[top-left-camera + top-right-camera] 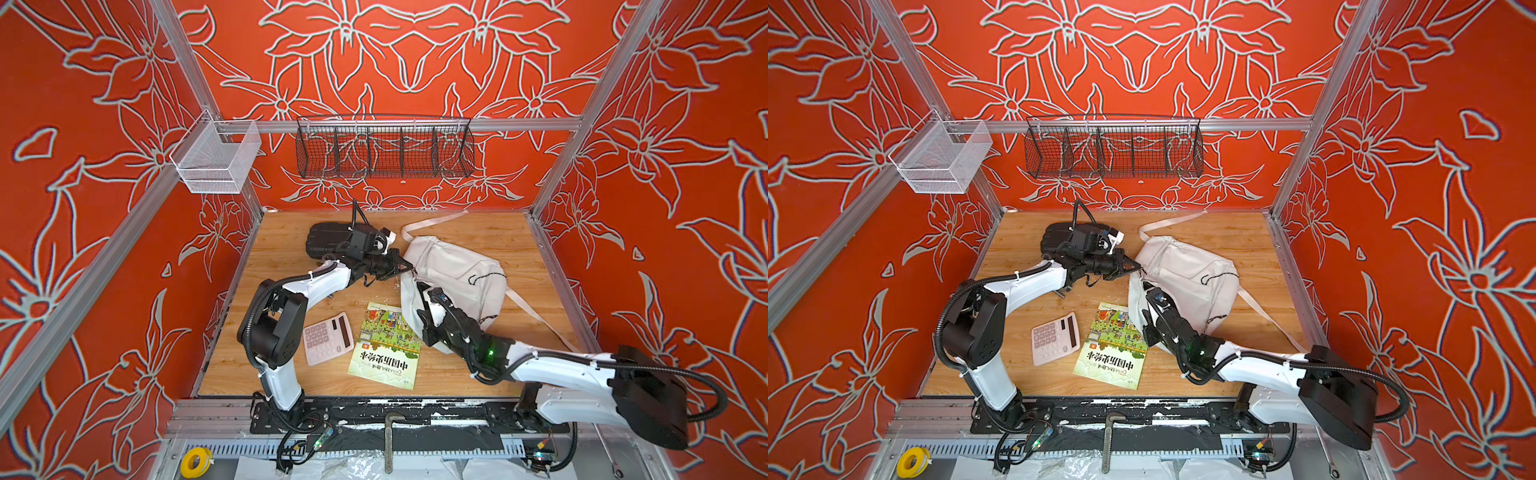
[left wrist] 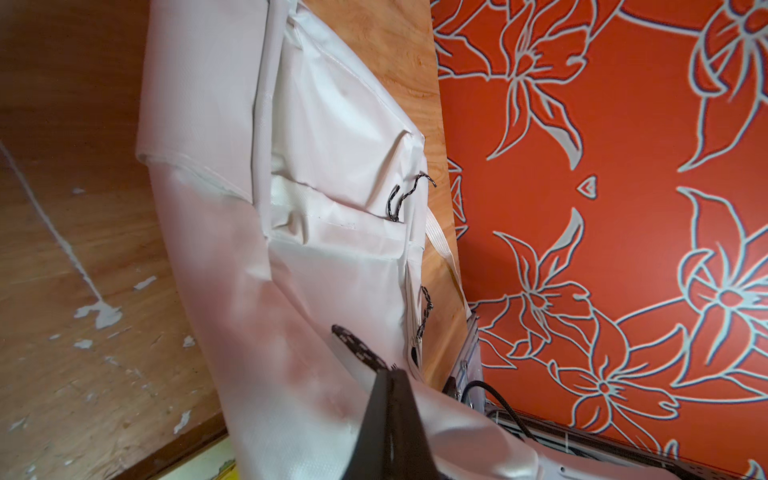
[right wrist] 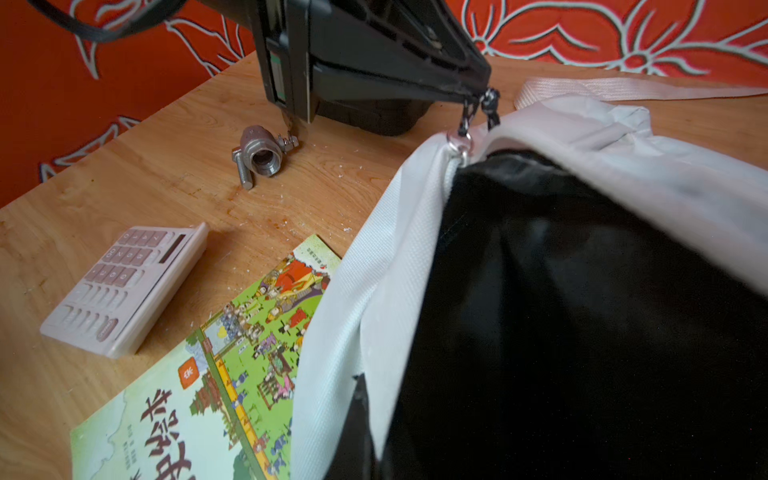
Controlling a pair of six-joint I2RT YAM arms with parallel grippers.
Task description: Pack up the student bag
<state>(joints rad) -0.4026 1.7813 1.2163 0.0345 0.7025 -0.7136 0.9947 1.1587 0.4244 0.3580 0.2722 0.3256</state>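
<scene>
**Wooden tabletop** (image 1: 282,237): the work surface, fenced by red floral walls.

**Student bag** (image 1: 453,270), a large white fabric backpack: it lies slumped right of centre on the table, with its main opening turned toward the arms. The dark lining shows in the right wrist view.

**Black hard rectangular case** (image 1: 326,241): at the back of the table, partly covered by the left wrist.

**Green illustrated paperback book** (image 1: 384,345) and **pink desk calculator** (image 1: 328,338): both lie unpacked near the front edge, just beside each other.

**Left gripper** (image 3: 478,89): claw pressed together, pinching the **black cord zipper pull** (image 3: 467,112) at the end of the opening.

**Right gripper** (image 1: 417,285): claw pressed together at the near rim of the opening, apparently nipping the fabric.

**Small steel valve fitting** (image 3: 259,153): loose on the table under the left arm.

*Risks.* The thin cord may slip out of the pinch if it is pulled sideways. The limp, light bag may drag across the table instead of unzipping further. If either rim is let go, the mouth is likely to fall shut before anything goes in.

*Obscured.*
- The right claw's fingertips are out of its own camera's view, so its hold on the rim is inferred.
- The bag's interior is too dark to read.
- No print shows on the bag.
- It cannot be told whether the rim rests on the book's corner.
</scene>
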